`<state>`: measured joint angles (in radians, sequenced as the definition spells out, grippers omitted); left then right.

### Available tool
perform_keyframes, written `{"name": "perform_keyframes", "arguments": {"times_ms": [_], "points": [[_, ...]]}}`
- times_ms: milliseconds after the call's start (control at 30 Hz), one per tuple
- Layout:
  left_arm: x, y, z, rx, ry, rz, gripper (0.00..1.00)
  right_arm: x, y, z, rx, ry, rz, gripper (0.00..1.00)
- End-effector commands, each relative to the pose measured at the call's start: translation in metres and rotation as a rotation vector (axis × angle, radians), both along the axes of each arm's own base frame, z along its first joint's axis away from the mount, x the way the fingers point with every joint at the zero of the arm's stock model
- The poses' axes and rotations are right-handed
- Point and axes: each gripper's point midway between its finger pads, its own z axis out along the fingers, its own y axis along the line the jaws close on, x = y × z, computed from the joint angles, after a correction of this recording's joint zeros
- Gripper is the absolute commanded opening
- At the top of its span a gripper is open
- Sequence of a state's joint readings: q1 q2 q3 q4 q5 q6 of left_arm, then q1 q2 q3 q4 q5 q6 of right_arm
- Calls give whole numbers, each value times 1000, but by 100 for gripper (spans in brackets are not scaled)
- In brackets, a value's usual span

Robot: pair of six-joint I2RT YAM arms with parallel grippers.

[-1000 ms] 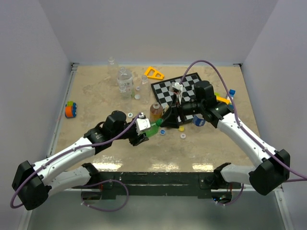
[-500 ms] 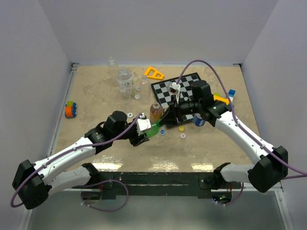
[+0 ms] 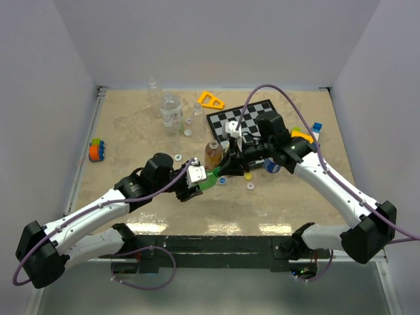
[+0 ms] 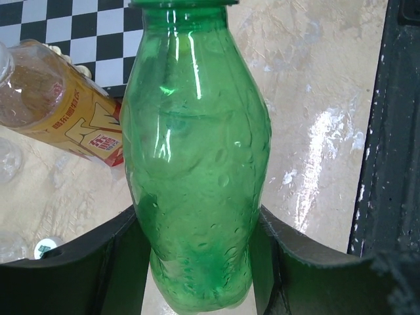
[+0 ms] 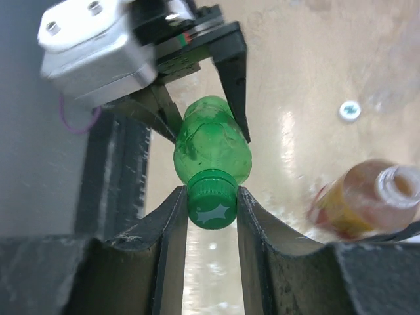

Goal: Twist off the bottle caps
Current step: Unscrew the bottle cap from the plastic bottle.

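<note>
1. Left gripper (image 3: pixel 194 186) and right gripper (image 3: pixel 224 168) meet well above the near middle of the tan table (image 3: pixel 131 125), each arm reaching in from its own side.
2. Black-and-white chessboard (image 3: pixel 252 118) lies flat behind the right wrist, toward the table's far right.
3. Green bottle (image 4: pixel 197 131) lies roughly on its side between the two grippers. The left gripper's fingers (image 4: pixel 118 256) clamp its lower body at a middling width. The bottle does not touch the table.
4. Amber-brown bottle (image 3: pixel 212 153) stands just behind the green one, near the chessboard's near corner. The right wrist view shows its neck open.
5. Clear bottle with a blue label (image 3: pixel 272 164) sits partly under the right arm.
6. Green cap (image 5: pixel 211 207) sits on the green bottle's neck, pinched between the right gripper's narrowly closed fingers.
7. Blue cap (image 3: pixel 223 181), yellow cap (image 3: pixel 248 175) and white cap (image 3: pixel 251 186) lie loose on the table, just right of the green bottle.
</note>
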<state>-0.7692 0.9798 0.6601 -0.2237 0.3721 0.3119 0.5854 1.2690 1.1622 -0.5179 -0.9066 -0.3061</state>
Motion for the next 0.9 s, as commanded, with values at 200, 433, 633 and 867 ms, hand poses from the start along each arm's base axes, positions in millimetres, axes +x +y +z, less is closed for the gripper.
{"name": "perform_keyframes", "arguments": {"times_ms": [200,433,633,867], "points": [[7,-1,23,-46,-94,-4,0,-12,-25,-15,-72,-761,369,3],[5,-2,24,-52,-90,-10,0,-19,-15,19,51,-604,255,37],[3,-3,23,-55,-85,-19,0,-33,-29,52,177,-456,207,71],[3,-5,25,-63,-80,-21,0,-20,-34,50,188,-179,8,83]]}}
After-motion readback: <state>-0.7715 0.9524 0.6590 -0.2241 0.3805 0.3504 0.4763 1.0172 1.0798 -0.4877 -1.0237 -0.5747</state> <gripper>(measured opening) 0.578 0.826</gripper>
